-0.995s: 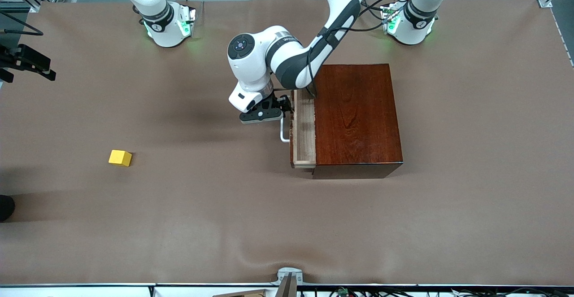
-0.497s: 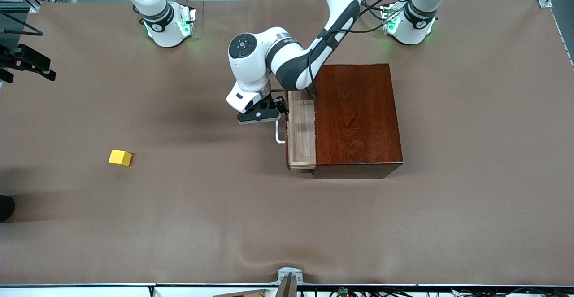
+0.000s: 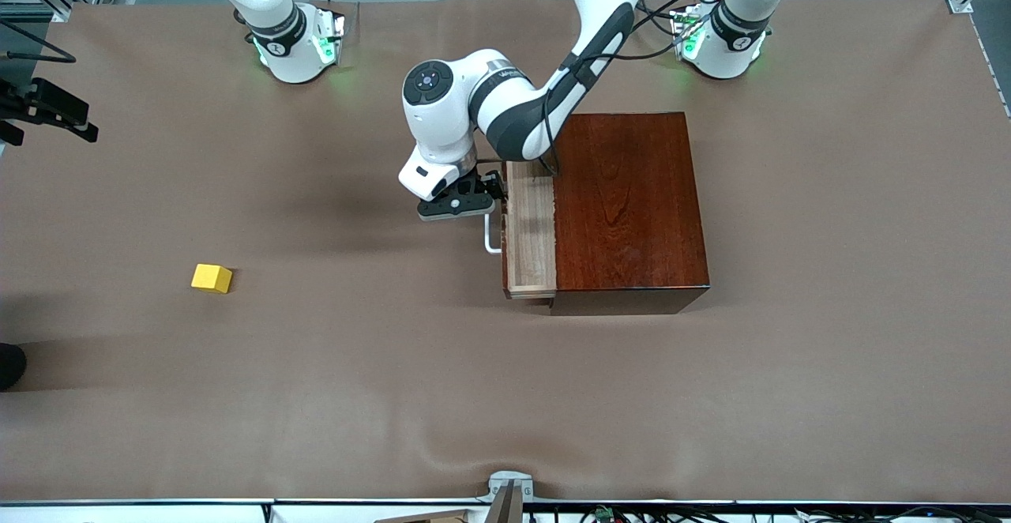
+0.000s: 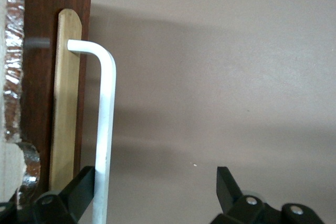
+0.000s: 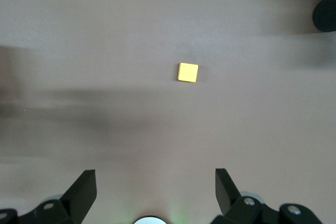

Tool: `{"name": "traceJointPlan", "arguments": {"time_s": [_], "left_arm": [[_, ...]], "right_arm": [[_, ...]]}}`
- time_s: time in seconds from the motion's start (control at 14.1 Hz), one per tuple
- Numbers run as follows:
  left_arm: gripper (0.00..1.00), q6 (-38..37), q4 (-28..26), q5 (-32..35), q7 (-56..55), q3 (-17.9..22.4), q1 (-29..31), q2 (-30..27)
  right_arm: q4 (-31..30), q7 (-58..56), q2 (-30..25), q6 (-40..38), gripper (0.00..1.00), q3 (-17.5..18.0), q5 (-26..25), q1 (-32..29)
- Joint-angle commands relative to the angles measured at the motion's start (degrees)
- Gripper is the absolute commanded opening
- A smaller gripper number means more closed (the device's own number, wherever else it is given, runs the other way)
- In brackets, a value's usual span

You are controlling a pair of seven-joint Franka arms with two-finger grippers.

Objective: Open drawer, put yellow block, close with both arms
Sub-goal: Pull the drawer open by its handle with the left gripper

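We see the drawer (image 3: pixel 531 231) pulled a little way out of the box (image 3: pixel 628 207), near the table's (image 3: pixel 790 396) middle. The left gripper (image 3: pixel 462 203) is at the white handle (image 4: pixel 105 124), fingers apart around the bar. The yellow block (image 3: pixel 212 278) sits toward the right arm's end. The right gripper (image 5: pixel 152 195) waits high above the block, fingers apart.

- Both arms are glossy white, built of rounded jointed segments with black bands at the joints.
- The left arm (image 3: pixel 505 104) has a dark grey inner panel along its forearm, a black cable running down it, and a black round cap with a small blue dot on its wrist joint.
- Each round base (image 3: pixel 296 45) glows green at its rim.
- The left hand (image 3: pixel 462 203) is black, with silver screws at the finger roots.
- The right hand (image 5: pixel 152 192) shows matching black wedge-shaped fingers (image 5: pixel 84 190).
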Motion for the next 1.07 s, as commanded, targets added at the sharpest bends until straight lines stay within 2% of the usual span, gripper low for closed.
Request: {"name": "traceJointPlan", "arguments": {"time_s": [0.0, 0.43, 0.71, 0.99], "left_arm": [[1.00, 2.3, 5.8, -1.8, -0.7, 0.0, -0.5, 2.6], [1.00, 0.8, 5.4, -1.9, -0.7, 0.0, -0.6, 0.7], [1.00, -5.0, 5.3, -1.6, -0.5, 0.2, -0.5, -2.1], [1.00, -15.0, 3.6, -1.1, 0.1, 0.9, 1.0, -13.6]], "right_arm": [[-0.4, -0.4, -0.3, -0.1, 1.00, 0.1, -0.3, -0.4], [-0.4, -0.4, -0.3, -0.1, 1.00, 0.0, -0.3, -0.4], [-0.4, -0.4, -0.3, -0.1, 1.00, 0.0, -0.3, -0.4], [-0.4, -0.3, -0.3, -0.1, 1.00, 0.0, -0.3, -0.4]]}}
